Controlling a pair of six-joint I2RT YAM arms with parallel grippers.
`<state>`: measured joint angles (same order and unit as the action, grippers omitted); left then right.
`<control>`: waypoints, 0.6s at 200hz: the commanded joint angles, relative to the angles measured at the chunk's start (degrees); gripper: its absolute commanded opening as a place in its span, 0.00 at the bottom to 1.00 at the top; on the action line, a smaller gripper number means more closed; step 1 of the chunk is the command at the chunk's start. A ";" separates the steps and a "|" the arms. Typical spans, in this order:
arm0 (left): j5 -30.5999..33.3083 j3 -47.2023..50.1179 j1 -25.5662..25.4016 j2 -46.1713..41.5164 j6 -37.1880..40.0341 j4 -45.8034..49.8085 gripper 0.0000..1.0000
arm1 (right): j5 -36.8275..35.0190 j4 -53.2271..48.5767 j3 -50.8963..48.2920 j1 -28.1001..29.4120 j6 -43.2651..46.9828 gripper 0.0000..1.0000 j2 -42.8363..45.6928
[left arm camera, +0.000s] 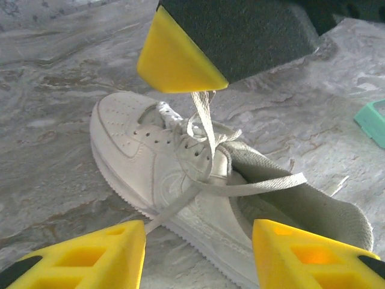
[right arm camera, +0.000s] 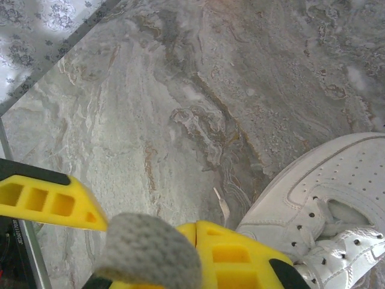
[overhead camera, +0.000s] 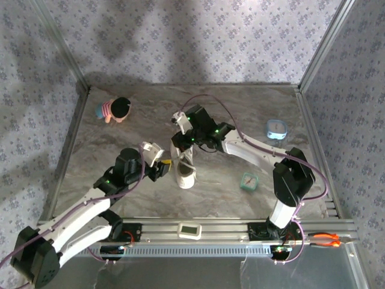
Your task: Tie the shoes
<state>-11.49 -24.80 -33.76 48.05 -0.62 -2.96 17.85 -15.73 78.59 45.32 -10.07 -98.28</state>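
The white sneaker point(overhead camera: 186, 170) lies on the marble table, toe towards the far side; its side, eyelets and dark opening fill the left wrist view point(left arm camera: 150, 162). My right gripper point(overhead camera: 178, 144) hovers over the toe end, shut on a white lace point(left arm camera: 204, 117) that rises taut from the eyelets into its yellow finger point(left arm camera: 174, 60). In the right wrist view the closed fingers point(right arm camera: 197, 232) pinch the lace, whose tip point(right arm camera: 222, 206) pokes out beyond them beside the toe point(right arm camera: 325, 186). My left gripper point(overhead camera: 163, 164) stands open just left of the shoe point(left arm camera: 198, 256), over the lace's other end lying across the shoe.
A small doll point(overhead camera: 114, 109) lies at the far left. A blue container point(overhead camera: 277, 128) and a teal clock point(overhead camera: 248, 180) sit right of the shoe; the teal one point(left arm camera: 373, 120) edges into the left wrist view. A white device point(overhead camera: 189, 230) rests on the front rail.
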 commanded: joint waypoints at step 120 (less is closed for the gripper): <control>-11.24 -7.41 11.70 -2.42 -15.07 -2.38 0.60 | -0.78 -0.77 0.57 1.88 5.95 0.03 0.50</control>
<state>-18.92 -29.23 -25.15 48.01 -7.55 -7.44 17.15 -15.68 79.00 47.13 -7.29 -98.28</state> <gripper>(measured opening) 0.590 0.047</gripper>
